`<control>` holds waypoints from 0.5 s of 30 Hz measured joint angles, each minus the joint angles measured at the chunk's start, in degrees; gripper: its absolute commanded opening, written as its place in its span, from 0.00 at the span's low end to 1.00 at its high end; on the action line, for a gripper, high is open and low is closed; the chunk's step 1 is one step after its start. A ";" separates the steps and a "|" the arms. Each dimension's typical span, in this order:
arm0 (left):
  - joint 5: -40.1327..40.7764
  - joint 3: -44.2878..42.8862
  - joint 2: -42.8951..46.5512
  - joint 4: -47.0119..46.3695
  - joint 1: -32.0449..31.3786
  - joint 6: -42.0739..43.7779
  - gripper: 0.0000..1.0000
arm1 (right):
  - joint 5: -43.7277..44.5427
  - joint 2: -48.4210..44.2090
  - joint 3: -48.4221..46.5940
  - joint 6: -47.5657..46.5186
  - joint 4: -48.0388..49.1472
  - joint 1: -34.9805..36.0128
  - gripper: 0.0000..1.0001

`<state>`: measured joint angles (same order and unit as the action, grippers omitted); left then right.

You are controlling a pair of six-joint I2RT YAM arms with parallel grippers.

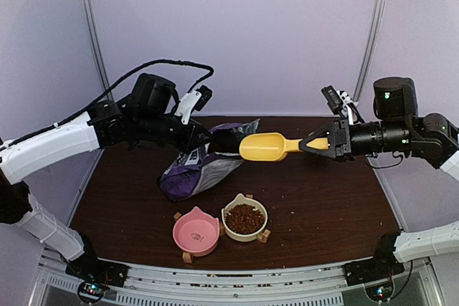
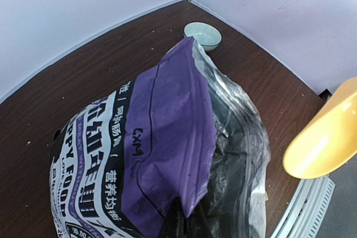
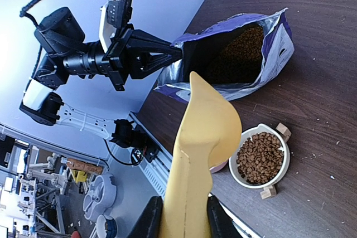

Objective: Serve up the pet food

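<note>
Dark-brown kibble (image 1: pixel 244 218) fills the cream bowl (image 1: pixel 228 228) near the front of the table; it also shows in the right wrist view (image 3: pixel 259 157). More kibble (image 3: pixel 237 54) lies inside the open purple bag (image 1: pixel 197 170). My left gripper (image 1: pixel 203 137) is shut on the bag's top edge (image 2: pixel 167 137) and holds its mouth up and open; the jaws (image 2: pixel 185 221) pinch the purple film. My right gripper (image 1: pixel 313 143) is shut on the handle of the yellow scoop (image 1: pixel 262 147), held level in the air just right of the bag's mouth. The scoop (image 3: pixel 203 132) looks empty.
An empty pink cat-shaped bowl (image 1: pixel 195 232) stands left of the cream bowl. Small wooden blocks (image 1: pixel 264 235) sit around both bowls. A small pale-green bowl (image 2: pixel 202 34) stands at the far corner of the brown table (image 1: pixel 323 198). Purple walls close in the back and sides.
</note>
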<state>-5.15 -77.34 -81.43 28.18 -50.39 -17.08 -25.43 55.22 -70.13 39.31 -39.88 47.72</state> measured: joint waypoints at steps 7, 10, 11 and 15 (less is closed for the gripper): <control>-0.20 -1.53 -1.55 0.70 -1.31 0.68 0.00 | 1.68 1.68 0.00 -2.16 -0.44 0.15 0.16; -0.15 -1.84 -1.55 1.38 -1.40 0.76 0.00 | 2.19 1.75 0.00 -3.04 -0.39 0.17 0.16; -0.15 -1.86 -1.55 1.46 -1.49 0.87 0.00 | 2.56 1.79 -0.07 -3.26 -0.46 0.17 0.16; 0.00 -1.95 -1.55 2.03 -2.34 1.68 0.00 | 5.01 3.72 -2.19 -4.48 -1.51 0.20 0.16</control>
<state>-5.15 -79.29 -82.98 30.22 -52.73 -15.40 -20.43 58.94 -72.31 34.83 -41.39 47.92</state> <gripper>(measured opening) 0.021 0.236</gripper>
